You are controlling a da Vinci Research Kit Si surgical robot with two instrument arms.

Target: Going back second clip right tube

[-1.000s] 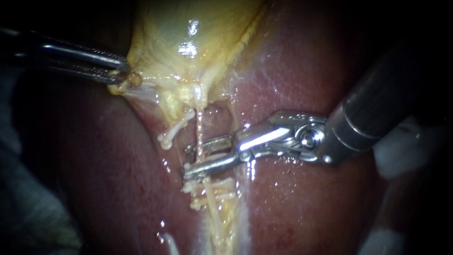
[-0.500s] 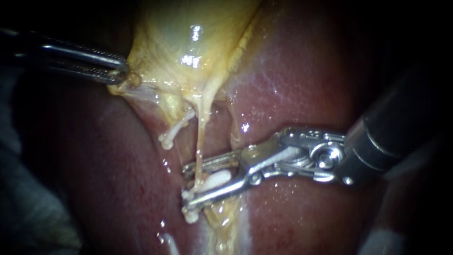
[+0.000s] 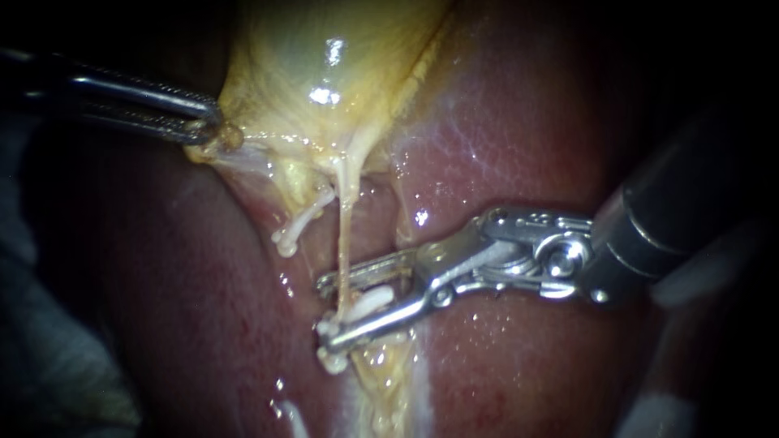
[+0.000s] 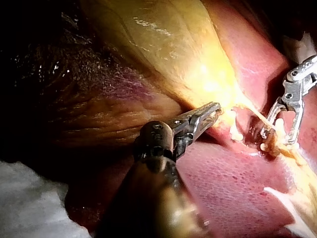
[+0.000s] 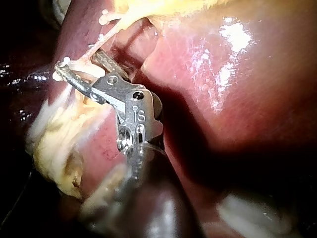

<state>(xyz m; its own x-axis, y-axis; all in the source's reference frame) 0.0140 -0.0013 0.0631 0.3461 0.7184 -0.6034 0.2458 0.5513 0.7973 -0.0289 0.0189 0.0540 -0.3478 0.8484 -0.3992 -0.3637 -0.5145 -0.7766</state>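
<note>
The yellow gallbladder (image 3: 324, 73) hangs over the red liver (image 3: 503, 138). My left instrument (image 3: 207, 130) is shut on the gallbladder's lower left edge, also seen in the left wrist view (image 4: 210, 113). A thin pale tube (image 3: 344, 235) runs down from the gallbladder. My right instrument (image 3: 324, 316) stands open across this tube, with a white clip (image 3: 367, 304) lying between its jaws. Another white clip (image 3: 299, 223) sits on a second strand to the left. In the right wrist view the open jaws (image 5: 74, 74) straddle the same tube (image 5: 111, 30).
Yellow fatty tissue (image 3: 381, 381) trails downward below the jaws. A further white clip end (image 3: 331, 362) pokes out under the lower jaw. White gauze (image 4: 29, 208) lies beside the left instrument's shaft. Liver surrounds the tubes on both sides.
My right instrument has slid down the tube and drawn back to the right. Its jaws have spread wider, and a white clip now shows between them. The left instrument held still.
</note>
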